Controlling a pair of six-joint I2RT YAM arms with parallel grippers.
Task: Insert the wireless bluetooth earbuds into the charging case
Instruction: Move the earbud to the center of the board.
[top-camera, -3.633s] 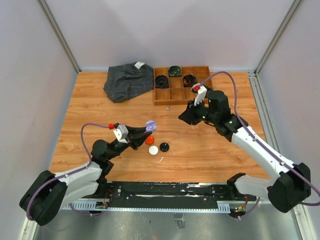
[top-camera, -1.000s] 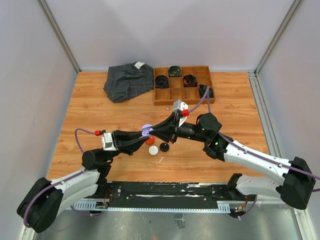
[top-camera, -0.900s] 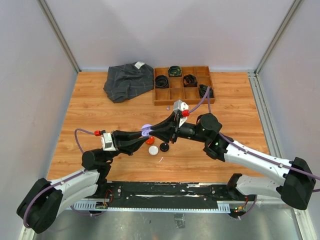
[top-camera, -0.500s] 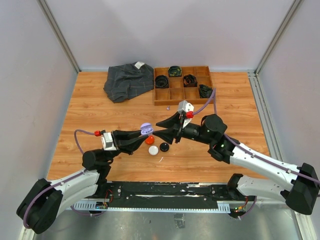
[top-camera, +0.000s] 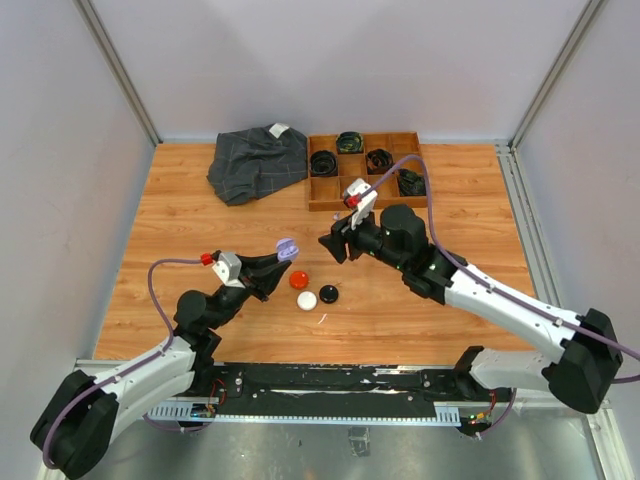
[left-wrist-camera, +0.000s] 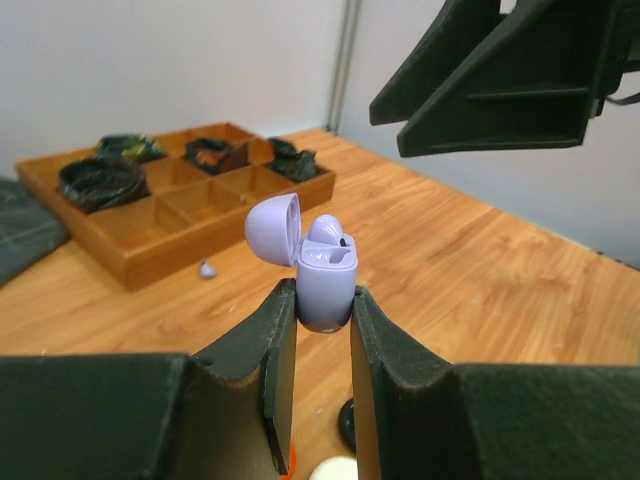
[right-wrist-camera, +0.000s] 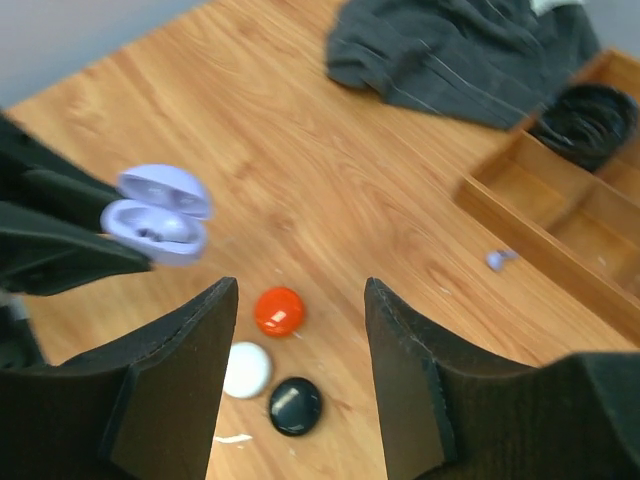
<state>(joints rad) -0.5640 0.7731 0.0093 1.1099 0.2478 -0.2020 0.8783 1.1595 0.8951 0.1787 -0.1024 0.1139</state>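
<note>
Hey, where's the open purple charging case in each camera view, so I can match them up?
Top external: purple case left of centre, held by the left gripper.
Left wrist: case at centre, pinched between the jaws, lid open.
Right wrist: case at the left side, mid-height.
Shared landmark: the wooden tray.

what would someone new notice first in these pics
The lilac charging case, lid open with one earbud seated inside, is pinched off the table between the left fingers. Just to its right the right fingers hang spread and empty near the red puck, white puck and black puck, and a loose lilac earbud lies before the wooden tray.
</note>
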